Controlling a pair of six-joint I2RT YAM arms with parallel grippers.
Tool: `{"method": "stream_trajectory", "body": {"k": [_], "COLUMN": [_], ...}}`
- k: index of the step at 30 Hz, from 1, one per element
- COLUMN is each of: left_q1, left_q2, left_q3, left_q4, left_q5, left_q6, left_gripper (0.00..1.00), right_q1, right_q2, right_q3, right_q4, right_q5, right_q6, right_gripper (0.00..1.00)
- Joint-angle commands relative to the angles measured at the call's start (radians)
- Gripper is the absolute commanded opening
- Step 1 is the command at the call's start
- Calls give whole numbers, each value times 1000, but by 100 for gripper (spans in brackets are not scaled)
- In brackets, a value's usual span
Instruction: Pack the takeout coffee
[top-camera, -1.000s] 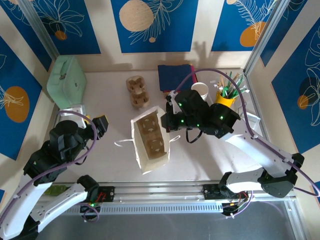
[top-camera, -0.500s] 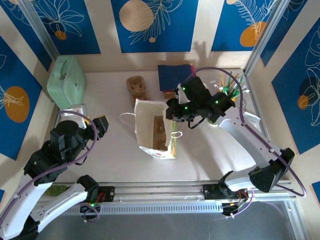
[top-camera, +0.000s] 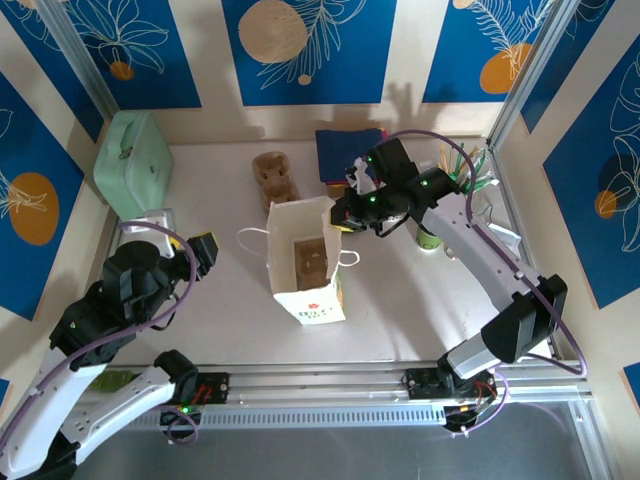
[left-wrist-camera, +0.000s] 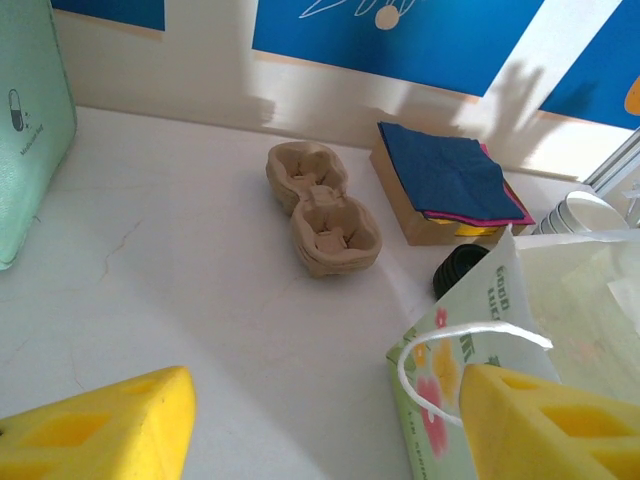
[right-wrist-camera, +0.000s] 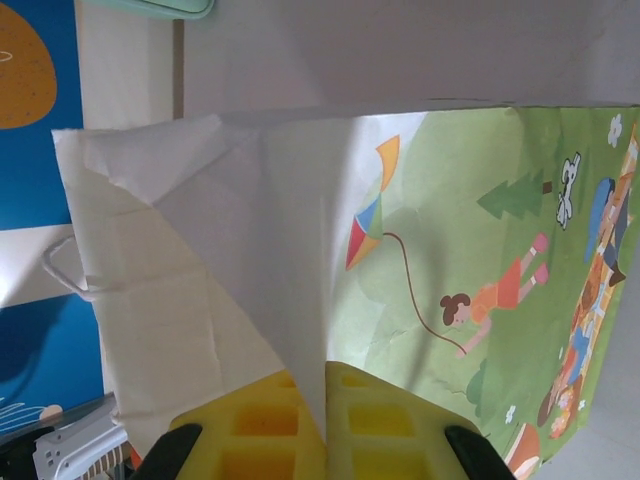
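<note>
Upright now: the paper bag (top-camera: 312, 305)
It has swung up at mid-tabletop, right gripper (top-camera: 347, 213) pinched tight on its rim. Left gripper (top-camera: 205, 247) gapes empty near the left edge; takeout coffee (top-camera: 428, 240) stands toward the right edge.

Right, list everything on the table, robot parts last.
paper bag: one, white with green print, upright and open, mid-table
cup carrier: one, brown, inside the bag
spare cup carriers: small stack, brown, behind the bag
napkins: one stack, blue on top, far side
black lids: one stack, black, before the napkins
white cups: one stack, white, right of the napkins
case: one, mint green, far left corner
takeout coffee: one, olive-green, right of the bag, partly hidden
left gripper: one, yellow fingers, open, near left
right gripper: one, yellow fingers, shut on the bag's rim
</note>
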Motion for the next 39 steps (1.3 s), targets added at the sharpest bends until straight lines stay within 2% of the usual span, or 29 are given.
{"method": "stream_trajectory", "body": {"k": [1, 20, 25, 31, 39], "left_q1": [-9, -9, -9, -9, -10], "left_q2": [-8, 0, 6, 12, 11], "left_q3": [-2, 4, 7, 7, 4], "left_q4": [-8, 0, 1, 2, -6], "left_q5": [6, -2, 0, 3, -5], "left_q6": [-7, 1, 5, 4, 4], "left_gripper": [70, 70, 71, 71, 71], "right_q1": [-17, -88, -103, -109, -108], "right_q2": [24, 143, 160, 192, 156], "right_q3": [39, 132, 138, 185, 248], "right_q4": [15, -25, -31, -83, -156], "right_q5": [-36, -31, -30, -5, 102], "right_q6": [-34, -145, -163, -192, -209], "right_gripper": [0, 1, 4, 12, 37]}}
